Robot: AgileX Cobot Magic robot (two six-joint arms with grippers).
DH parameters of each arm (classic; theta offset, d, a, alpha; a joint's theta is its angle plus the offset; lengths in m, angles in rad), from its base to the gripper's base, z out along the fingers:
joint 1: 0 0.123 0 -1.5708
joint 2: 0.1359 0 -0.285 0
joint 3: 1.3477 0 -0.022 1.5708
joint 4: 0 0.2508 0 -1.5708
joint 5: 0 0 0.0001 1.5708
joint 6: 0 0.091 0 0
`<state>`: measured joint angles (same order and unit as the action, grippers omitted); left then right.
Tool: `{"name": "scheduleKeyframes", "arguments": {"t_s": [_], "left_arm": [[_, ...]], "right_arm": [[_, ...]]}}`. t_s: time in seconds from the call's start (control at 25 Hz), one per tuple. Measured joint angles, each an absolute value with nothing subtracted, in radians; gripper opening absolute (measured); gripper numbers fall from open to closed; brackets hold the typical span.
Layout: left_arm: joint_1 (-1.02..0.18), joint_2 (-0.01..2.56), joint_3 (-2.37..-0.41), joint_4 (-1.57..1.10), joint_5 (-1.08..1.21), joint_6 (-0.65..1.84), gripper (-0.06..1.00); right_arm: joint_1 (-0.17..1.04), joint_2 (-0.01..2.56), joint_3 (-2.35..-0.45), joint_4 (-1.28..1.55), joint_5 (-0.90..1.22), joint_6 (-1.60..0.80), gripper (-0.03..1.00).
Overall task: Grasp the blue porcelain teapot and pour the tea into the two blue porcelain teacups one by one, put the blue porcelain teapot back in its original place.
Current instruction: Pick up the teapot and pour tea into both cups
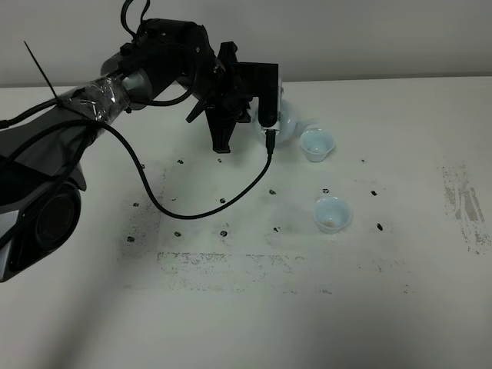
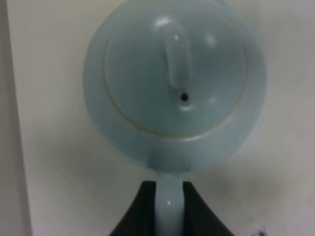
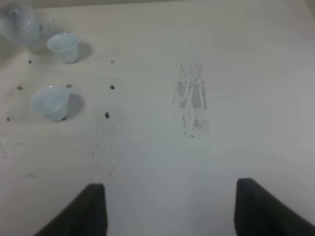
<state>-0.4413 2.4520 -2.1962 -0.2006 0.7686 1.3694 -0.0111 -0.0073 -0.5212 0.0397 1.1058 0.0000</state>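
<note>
Looming at the lower left of the high view, the left arm (image 1: 42, 200) stretches up and across the white worktop (image 1: 231, 307), its upper part wrapped in shiny film. A black cable (image 1: 192, 211) loops from its wrist camera (image 1: 265, 92) down over the worktop and back up to the arm.

At the arm's end, the left claw (image 2: 170, 184) is clenched on the loop handle of the blue porcelain teapot (image 2: 174, 78); a dark finger sits on each side of the handle. The wrist view looks straight down on the pot's lid, with its arched knob and small vent hole. I cannot tell whether the pot's base touches the worktop.

From the high camera the teapot (image 1: 288, 127) is half hidden behind the wrist camera, toward the far edge of the worktop. It is just beside the far teacup (image 1: 317, 144). The near teacup (image 1: 332, 213) stands apart from both, closer to the camera, upright, with a faint tan patch in its bottom.

The right claw (image 3: 168, 184) is released, its jaws spread wide over bare worktop with nothing between them. Its camera sees both cups well apart from it, and a scuffed grey patch (image 3: 193, 101) to the right of them.
</note>
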Motion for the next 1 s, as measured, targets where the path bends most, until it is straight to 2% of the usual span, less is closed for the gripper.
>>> {"name": "scheduleKeyframes", "arguments": {"t_s": [0.44, 1.0], "left_arm": [[-0.462, 2.452, -2.214, -0.089, 0.7, 1.403, 0.05], [-0.487, 2.452, -2.214, -0.07, 0.694, 1.52, 0.05]], "right_arm": [[-0.011, -0.007, -0.521, 0.04, 1.106, 0.0, 0.53], [-0.011, -0.007, -0.521, 0.04, 1.106, 0.0, 0.53]]}}
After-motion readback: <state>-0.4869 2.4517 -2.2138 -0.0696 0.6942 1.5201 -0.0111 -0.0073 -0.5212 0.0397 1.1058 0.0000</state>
